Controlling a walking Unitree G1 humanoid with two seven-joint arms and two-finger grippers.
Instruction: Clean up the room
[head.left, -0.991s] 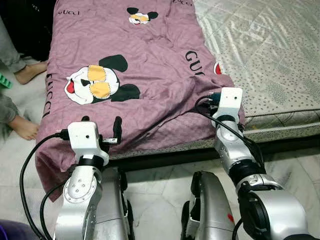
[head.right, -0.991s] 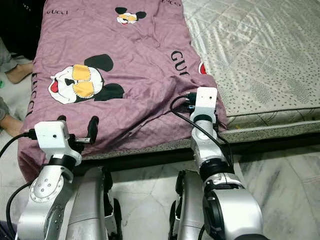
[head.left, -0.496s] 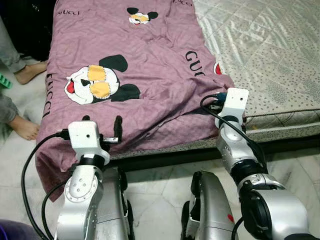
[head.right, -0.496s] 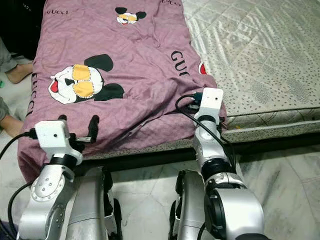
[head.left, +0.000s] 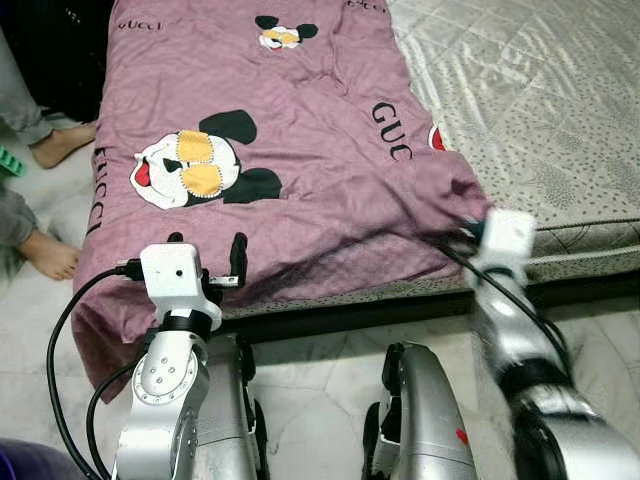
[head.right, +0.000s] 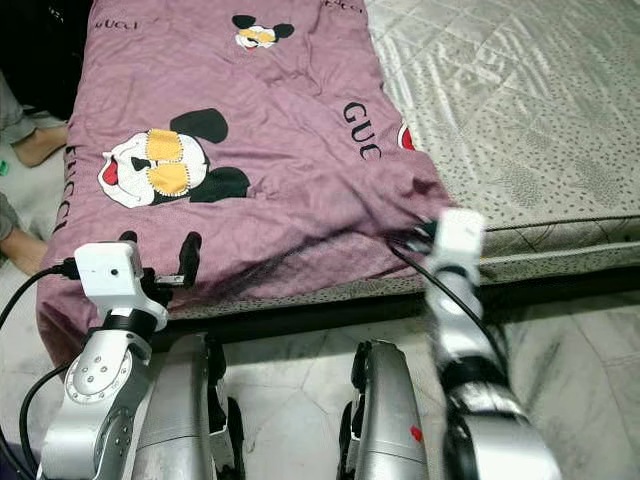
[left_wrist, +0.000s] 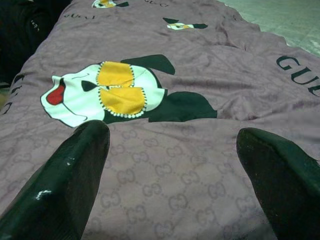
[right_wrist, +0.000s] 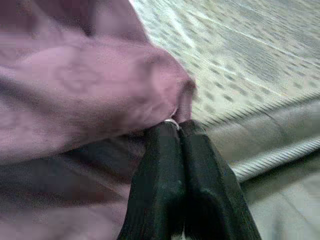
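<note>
My right gripper (right_wrist: 179, 131) has its jaws pressed together on the corner fold of the purple blanket (head.left: 290, 130), pinching the cloth at the near edge of the mattress (head.left: 560, 110); my right arm looks blurred in the head views. My left gripper (left_wrist: 172, 165) hovers with its jaws spread wide apart just above the blanket's near left part, its two black fingers (left_wrist: 75, 175) flanking the printed cartoon mouse face (head.left: 195, 170) farther up the cloth. The blanket covers the left part of the bed, its left edge drooping toward the marble floor (head.left: 330, 390), with black lettering near its right border. The bare grey patterned mattress lies to the right. A person's bare feet (head.left: 50, 255) rest on the floor left of the bed
</note>
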